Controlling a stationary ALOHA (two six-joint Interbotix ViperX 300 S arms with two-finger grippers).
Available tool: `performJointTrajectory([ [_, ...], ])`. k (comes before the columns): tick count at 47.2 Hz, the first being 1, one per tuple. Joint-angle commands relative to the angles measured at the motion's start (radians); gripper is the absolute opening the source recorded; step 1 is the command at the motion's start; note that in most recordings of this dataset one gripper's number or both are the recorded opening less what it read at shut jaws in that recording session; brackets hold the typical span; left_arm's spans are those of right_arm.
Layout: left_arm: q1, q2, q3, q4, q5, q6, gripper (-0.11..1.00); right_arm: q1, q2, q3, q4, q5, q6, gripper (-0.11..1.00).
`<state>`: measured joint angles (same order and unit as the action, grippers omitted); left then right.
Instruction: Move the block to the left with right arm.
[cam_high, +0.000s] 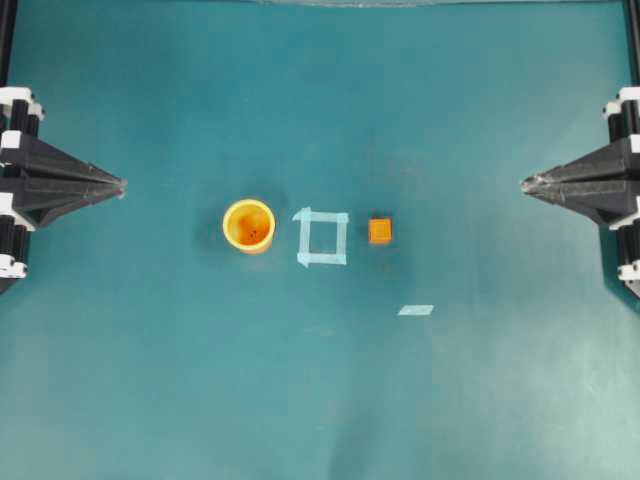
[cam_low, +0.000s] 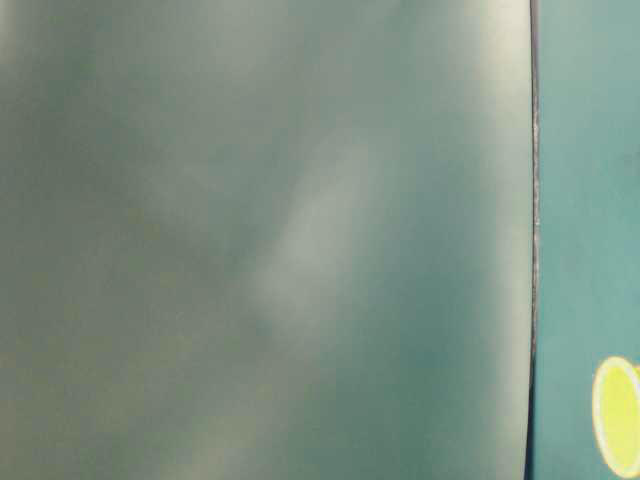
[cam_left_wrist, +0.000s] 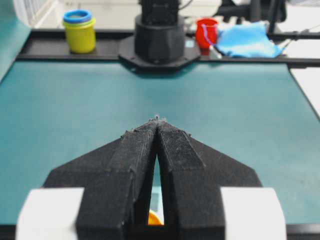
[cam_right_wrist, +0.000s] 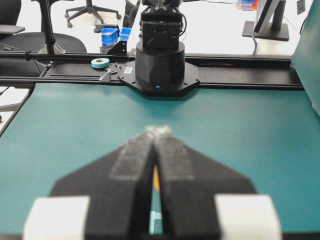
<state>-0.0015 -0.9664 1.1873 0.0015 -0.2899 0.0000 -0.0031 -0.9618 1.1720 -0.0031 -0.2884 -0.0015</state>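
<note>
Table-level view blurred; cup cut by right edge there

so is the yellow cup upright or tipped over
Upright. In the overhead view the cup shows a full round rim with its inside floor visible straight down, standing left of the tape square.

table: matt teal sheet, smooth, with a soft sheen in places
block: orange, plain faces, looks like matt plastic
cup: yellow-orange plastic, a little glossy on the rim
tape square: pale blue paper-like tape, matt
left gripper: black plastic, rough ribbed surface
right gripper: black plastic, pale worn tips
cloth: blue, soft fabric
</note>
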Motion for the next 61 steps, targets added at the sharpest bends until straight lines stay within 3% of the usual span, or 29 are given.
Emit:
performJointTrajectory([
  [1, -0.002, 0.006, -0.04, 0.008, 0.009, -0.017, 0.0, -0.008, 0.006, -0.014, 0.006, 0.0, 0.005, 0.0],
  [15, 0.0, 0.009, -0.052, 0.008, 0.06, -0.015, 0.0, -0.029, 0.008, -0.054, 0.006, 0.155, 0.006, 0.0],
  [61, -0.002, 0.009, -0.061, 0.008, 0.092, -0.017, 0.0, -0.038, 0.072, -0.13, 0.025, 0.143, 0.015, 0.0],
])
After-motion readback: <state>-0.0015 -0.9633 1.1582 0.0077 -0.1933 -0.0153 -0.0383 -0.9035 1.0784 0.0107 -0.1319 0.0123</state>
